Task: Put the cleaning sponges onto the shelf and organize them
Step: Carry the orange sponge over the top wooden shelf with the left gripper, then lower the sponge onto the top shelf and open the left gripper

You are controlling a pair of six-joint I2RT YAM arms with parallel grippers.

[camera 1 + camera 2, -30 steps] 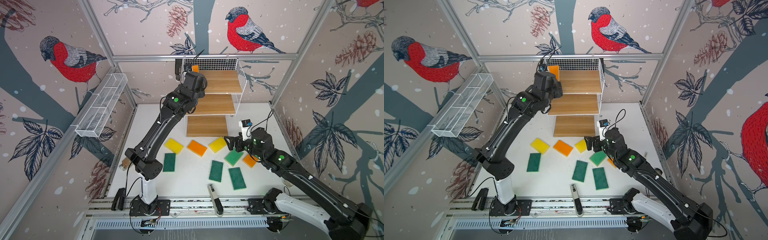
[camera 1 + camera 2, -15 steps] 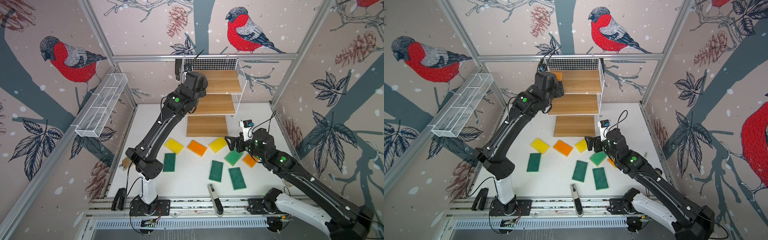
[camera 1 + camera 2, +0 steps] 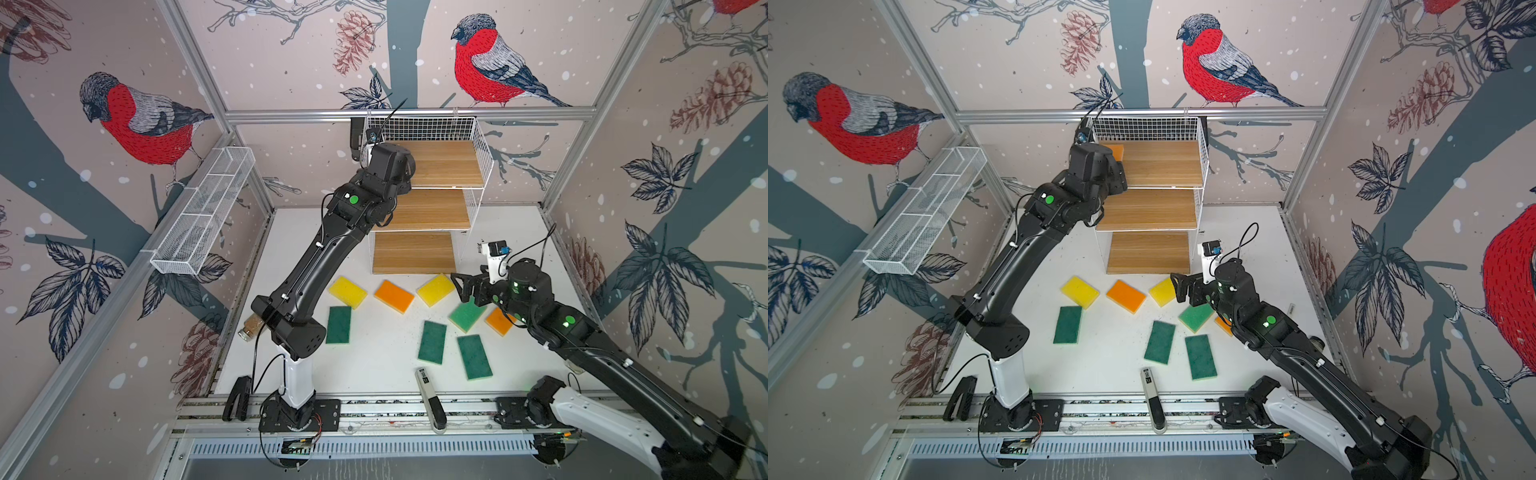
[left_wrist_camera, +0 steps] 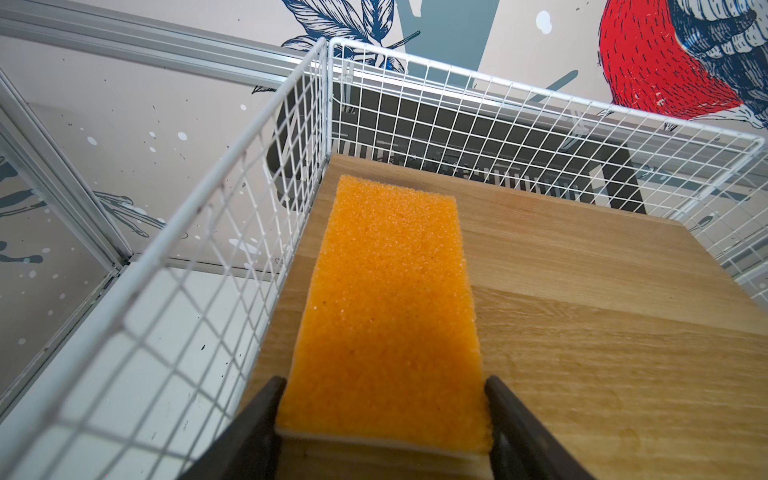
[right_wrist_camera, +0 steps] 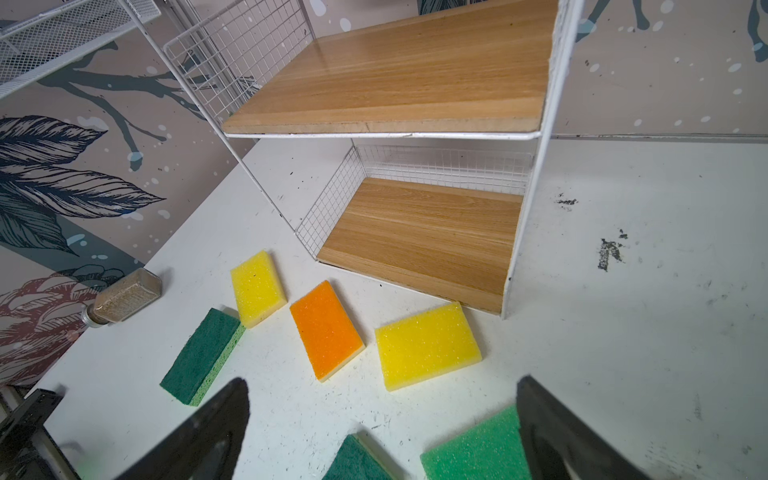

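We have one orange sponge [image 4: 390, 291] lying on the top board of the shelf [image 4: 582, 311] beside its wire side, with the left gripper [image 4: 384, 382] clamped on its long edges (release pending). Eight other sponges [image 3: 392, 296] wait on the table [image 3: 374, 365]. The right gripper [image 5: 383, 381] hovers over them, spread wide and empty.

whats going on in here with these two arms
The left claw is at the top board of the shelf. Its fingers sit on either side of an orange sponge that lies flat beside the wire side. Whether they grip it is unclear. The right claw hovers open and empty over the table, where eight more sponges lie loose.
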